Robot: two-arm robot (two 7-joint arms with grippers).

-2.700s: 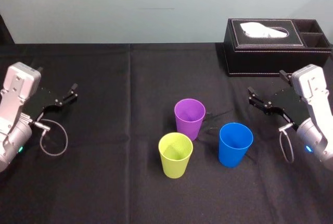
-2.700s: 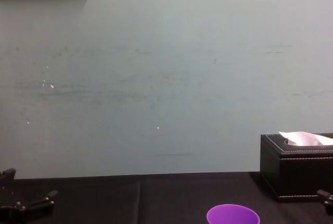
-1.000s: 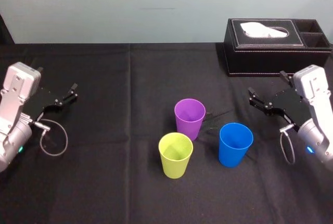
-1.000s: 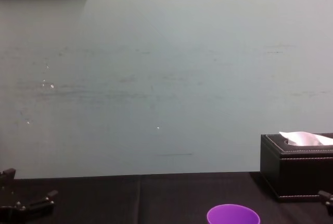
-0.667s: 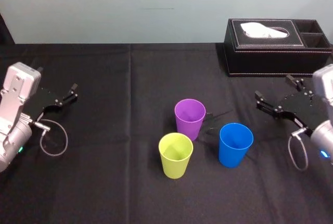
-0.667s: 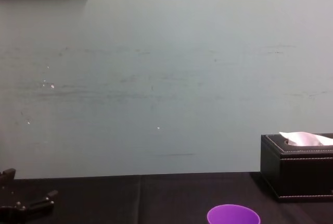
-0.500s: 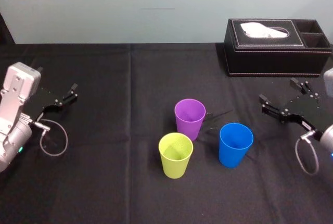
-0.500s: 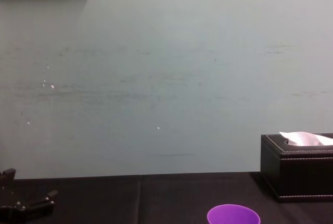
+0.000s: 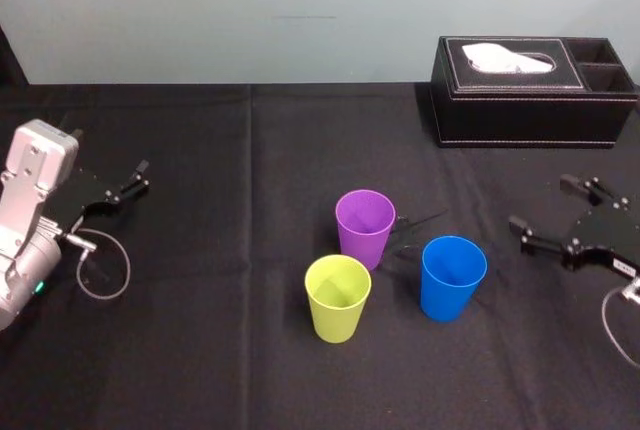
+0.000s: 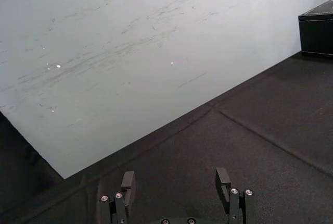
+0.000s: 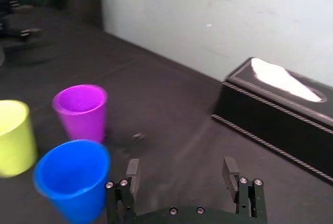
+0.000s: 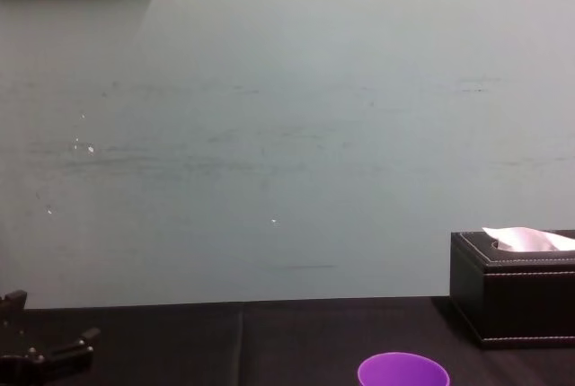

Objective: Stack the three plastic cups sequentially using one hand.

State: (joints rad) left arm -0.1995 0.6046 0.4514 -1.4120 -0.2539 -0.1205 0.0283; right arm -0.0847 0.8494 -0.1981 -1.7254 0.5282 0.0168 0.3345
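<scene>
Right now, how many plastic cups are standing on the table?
3. The purple cup stands farthest back, the yellow-green cup in front to its left, the blue cup in front to its right. None seems hidden.

A black tissue box [image 9: 530, 115] sits on the black tablecloth [image 9: 200, 370].

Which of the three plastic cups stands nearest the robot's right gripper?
The blue cup: it stands rightmost in the group, closest to the open right gripper; the purple cup and yellow-green cup are farther left.
</scene>
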